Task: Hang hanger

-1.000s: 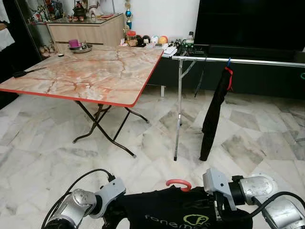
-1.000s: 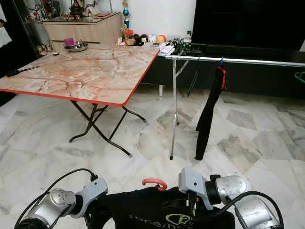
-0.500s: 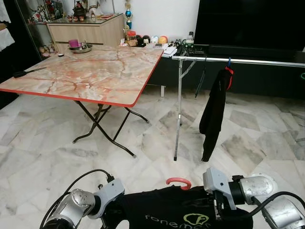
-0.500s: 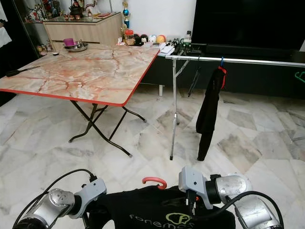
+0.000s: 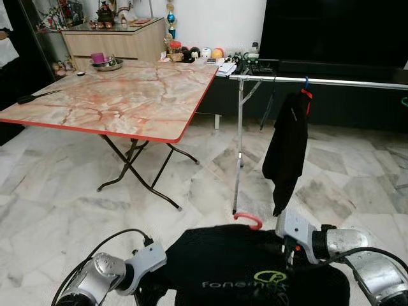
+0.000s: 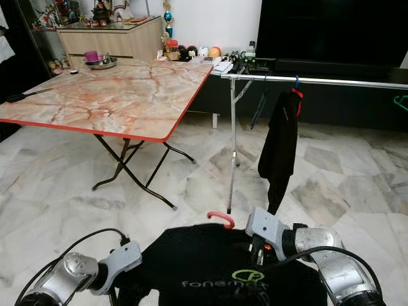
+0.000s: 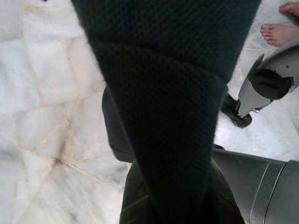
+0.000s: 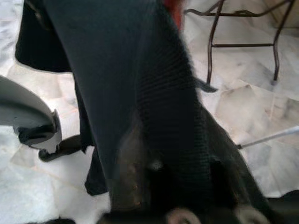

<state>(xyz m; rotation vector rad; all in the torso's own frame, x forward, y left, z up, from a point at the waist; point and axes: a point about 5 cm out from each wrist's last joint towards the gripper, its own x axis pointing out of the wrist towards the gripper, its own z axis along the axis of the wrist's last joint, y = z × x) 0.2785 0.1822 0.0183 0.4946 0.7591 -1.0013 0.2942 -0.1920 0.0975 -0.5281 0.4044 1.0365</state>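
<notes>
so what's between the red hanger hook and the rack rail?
Bare marble floor and open air in the left eye view; rail stands beyond hook.

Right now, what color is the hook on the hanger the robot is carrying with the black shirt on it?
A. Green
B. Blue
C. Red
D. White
C. The hook that sticks up above the black shirt held between the two arms is red.
</notes>
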